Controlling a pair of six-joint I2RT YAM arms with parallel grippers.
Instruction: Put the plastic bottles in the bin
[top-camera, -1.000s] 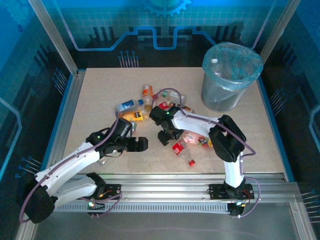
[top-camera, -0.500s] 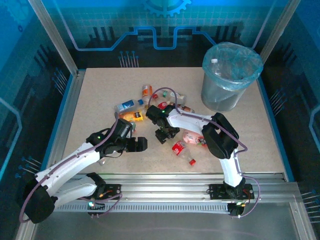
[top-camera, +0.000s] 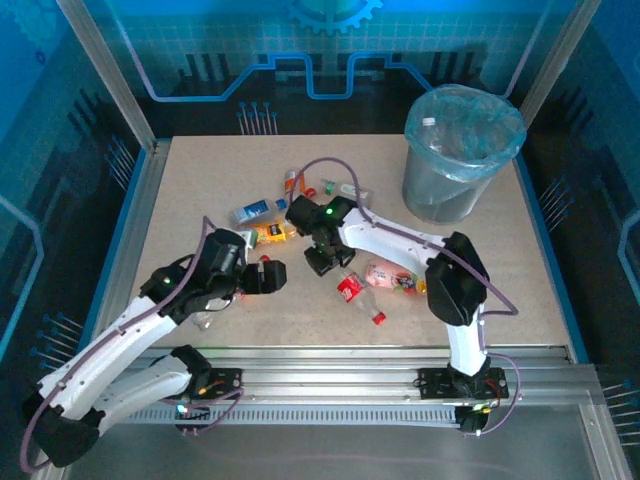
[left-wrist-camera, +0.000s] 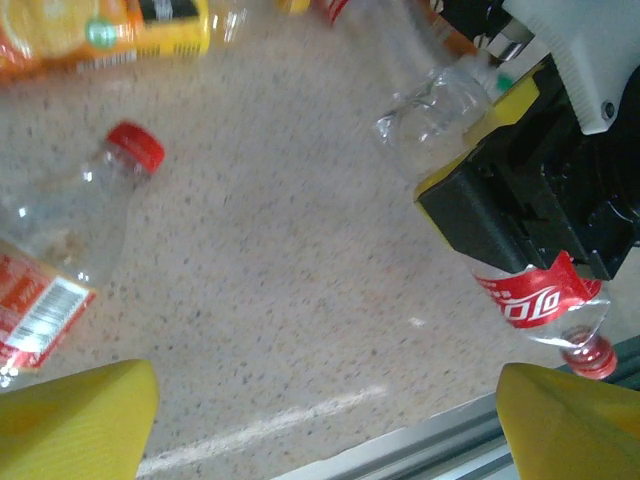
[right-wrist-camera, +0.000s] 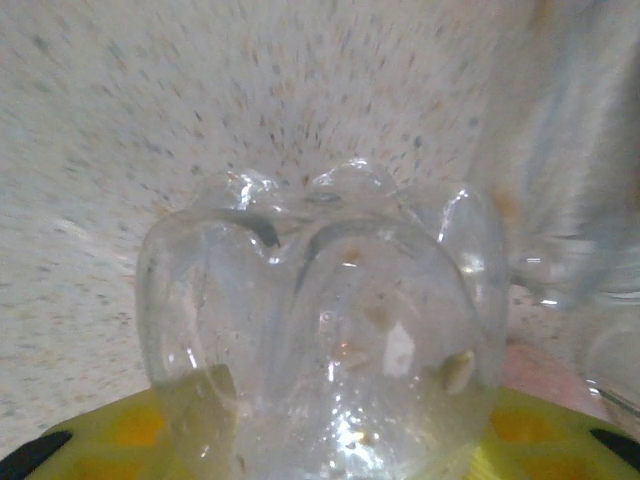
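Plastic bottles lie in a loose pile mid-table: a blue-labelled bottle, an orange-labelled bottle, a pink bottle and a red-labelled cola bottle. My right gripper sits at the pile's near edge. In the right wrist view it is shut on a clear bottle, whose lobed base bulges out between the yellow pads. My left gripper hovers just left of it, open, with bare table between its fingertips. The bin stands at the back right.
A red-capped bottle lies left of the left gripper, and an orange juice bottle lies beyond it. The cola bottle is held by its base in the right gripper. The table's metal front rail runs close by.
The right gripper slid up and left into the pile and closed around the clear bottle. The left arm drew back to the left and narrowed its jaws slightly.
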